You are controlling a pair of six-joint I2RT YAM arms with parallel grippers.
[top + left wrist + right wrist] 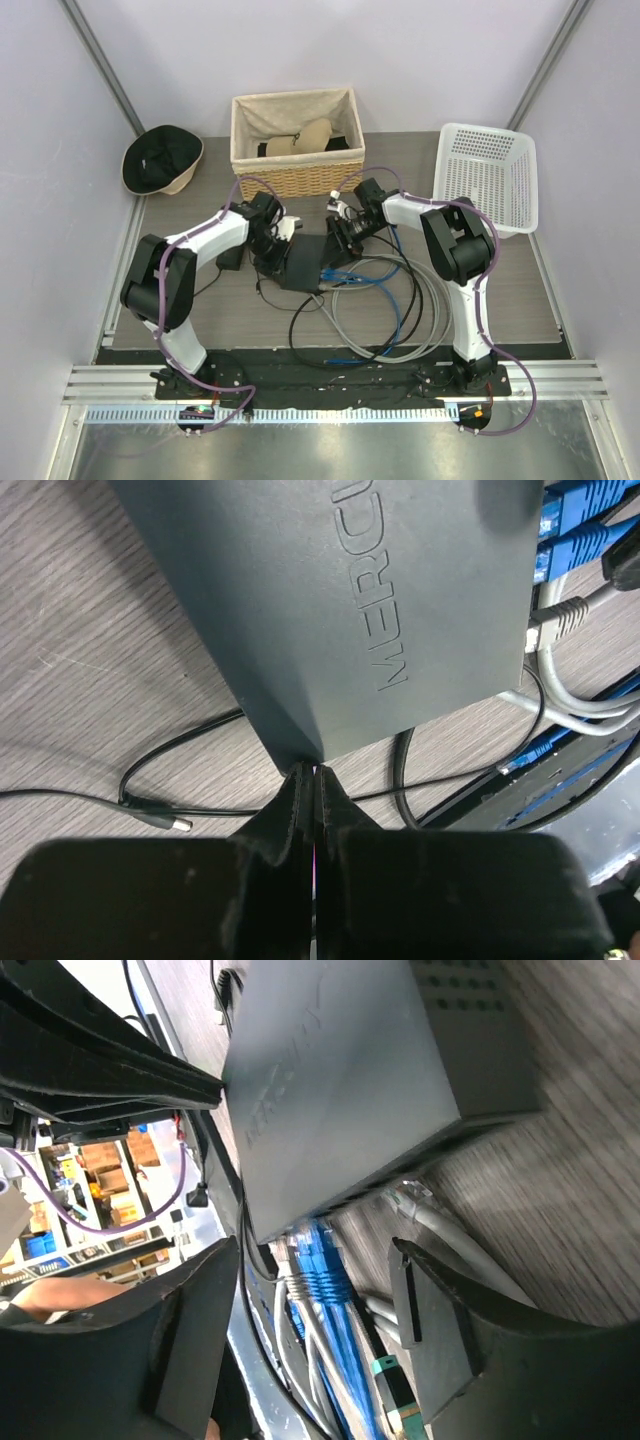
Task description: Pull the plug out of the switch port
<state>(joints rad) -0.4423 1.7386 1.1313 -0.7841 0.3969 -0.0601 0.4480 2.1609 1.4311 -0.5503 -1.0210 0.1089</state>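
The black box (303,262) lay flat in the middle of the surface (520,290), between the two arms. Its port edge (350,1188) was turned toward the right arm and crowded with blue plugs (318,1260), with a grey plug (412,1200) beside them. The right pincer (315,1260) stood apart, one finger on each side of the blue plugs, clamped on nothing. The left pincer (313,776) was pressed together, its tips against a corner of the box away from the ports, apparently bracing it. To do this well, the right pincer likely needed to settle on one plug's body rather than its cable. It would then have to close firmly enough to squeeze the latch tab and draw straight out along the port, while the left kept the box from sliding.
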